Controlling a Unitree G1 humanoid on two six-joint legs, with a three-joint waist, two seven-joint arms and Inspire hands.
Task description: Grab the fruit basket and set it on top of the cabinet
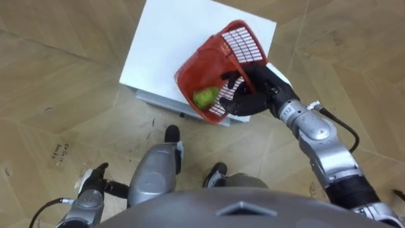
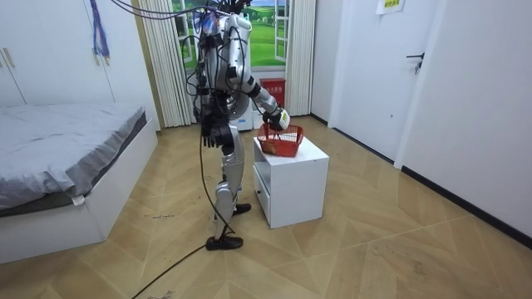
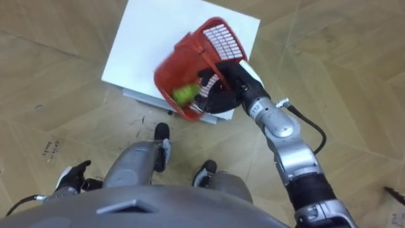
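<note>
Left eye view: the red plastic mesh fruit basket (image 1: 215, 66) hangs tilted over the near right corner of the white square worktop (image 1: 168, 44), its open mouth tipped toward the robot. Part of it juts past the worktop's front edge. Whether its base touches the top cannot be told. A round green fruit (image 1: 204, 97) lies in the basket's low, near side. The right hand (image 1: 256, 88) comes in from the right, and its dark fingers (image 1: 231, 82) are hooked under the basket's handle. The left hand (image 1: 92, 180) hangs low at the lower left, over the wooden parquet floor (image 1: 50, 76); its fingers are apart. In the room view the robot stands upright against the worktop, between it and a grey-covered bed (image 2: 66, 137).
</note>
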